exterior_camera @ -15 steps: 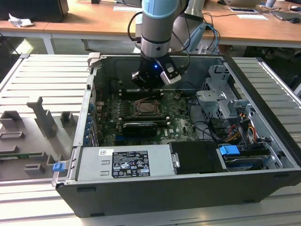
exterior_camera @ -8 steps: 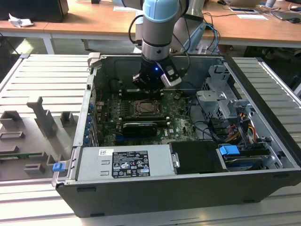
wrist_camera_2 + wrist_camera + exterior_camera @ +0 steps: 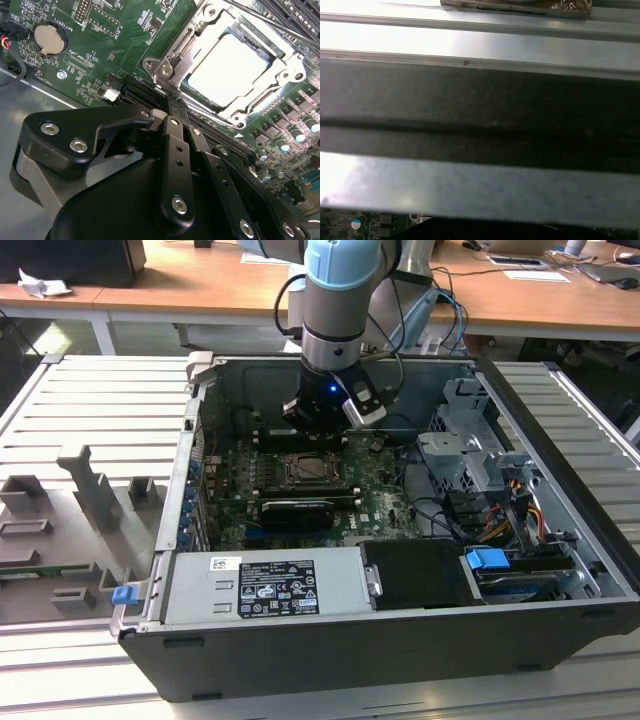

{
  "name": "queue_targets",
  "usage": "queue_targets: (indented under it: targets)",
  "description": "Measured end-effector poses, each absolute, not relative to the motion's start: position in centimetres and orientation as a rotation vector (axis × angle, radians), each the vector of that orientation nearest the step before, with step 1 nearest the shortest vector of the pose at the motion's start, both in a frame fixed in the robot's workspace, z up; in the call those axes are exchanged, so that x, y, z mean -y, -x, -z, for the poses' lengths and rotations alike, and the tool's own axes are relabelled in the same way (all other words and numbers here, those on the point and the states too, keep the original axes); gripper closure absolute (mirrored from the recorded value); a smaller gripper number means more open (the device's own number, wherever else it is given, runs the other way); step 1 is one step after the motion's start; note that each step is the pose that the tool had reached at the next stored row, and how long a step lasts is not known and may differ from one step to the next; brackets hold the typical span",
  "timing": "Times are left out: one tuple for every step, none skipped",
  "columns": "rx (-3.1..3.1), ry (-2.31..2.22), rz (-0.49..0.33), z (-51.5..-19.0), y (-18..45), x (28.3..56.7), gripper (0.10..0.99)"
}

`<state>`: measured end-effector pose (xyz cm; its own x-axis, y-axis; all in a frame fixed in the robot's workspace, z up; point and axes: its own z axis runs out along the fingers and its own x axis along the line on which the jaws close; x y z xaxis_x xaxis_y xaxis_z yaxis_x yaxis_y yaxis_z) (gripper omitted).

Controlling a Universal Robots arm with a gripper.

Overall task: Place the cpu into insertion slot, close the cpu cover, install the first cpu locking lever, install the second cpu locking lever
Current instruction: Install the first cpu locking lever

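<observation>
Leftmost in the exterior view, a grey tray (image 3: 60, 530) of moulded fixtures lies beside the open computer case (image 3: 560, 540), a small blue clip (image 3: 124, 593) at its near corner. Inside the case the green motherboard (image 3: 375, 502) lies flat, and the gripper (image 3: 322, 423) hangs low just beyond the far edge of the insertion slot (image 3: 312, 470). Seen in the second wrist view, the cpu (image 3: 231, 68) sits in the insertion slot (image 3: 172, 62), its pale face showing through the window of the cpu cover (image 3: 260, 102), which lies flat over it. Its black fingers (image 3: 176, 131) are drawn together with nothing between them, tips near the socket's corner. Right of the board sit drive bays (image 3: 470, 440) and a blue tab (image 3: 488, 560)
</observation>
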<state>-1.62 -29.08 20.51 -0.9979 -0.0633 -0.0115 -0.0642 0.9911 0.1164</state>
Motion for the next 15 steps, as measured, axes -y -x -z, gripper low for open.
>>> queue_targets:
  targets:
    - [-3.127,0.1,-0.182,-20.5,1.61,29.08,0.98]
    - [-3.127,0.1,-0.179,-20.48,1.59,29.07,0.98]
    - [-3.127,0.1,-0.175,-20.47,1.58,29.08,0.98]
    - [-3.128,0.1,-0.173,-20.46,1.57,29.08,0.98]
    - [-3.128,0.101,-0.168,-20.45,1.56,29.08,0.98]
    - [-3.128,0.101,-0.166,-20.45,1.55,29.08,0.98]
    - [-3.128,0.1,-0.16,-20.44,1.55,29.08,0.98]
    - [-3.129,0.1,-0.156,-20.43,1.55,29.08,0.98]
    - [-3.129,0.1,-0.151,-20.42,1.55,29.08,0.98]
    - [-3.13,0.1,-0.147,-20.4,1.55,29.08,0.98]
    - [-3.13,0.1,-0.145,-20.38,1.55,29.08,0.98]
    - [-3.13,0.1,-0.143,-20.35,1.54,29.08,0.98]
    - [-3.13,0.101,-0.141,-20.32,1.54,29.08,0.98]
    - [-3.13,0.101,-0.14,-20.29,1.53,29.08,0.98]
    - [-3.13,0.101,-0.139,-20.27,1.53,29.08,0.98]
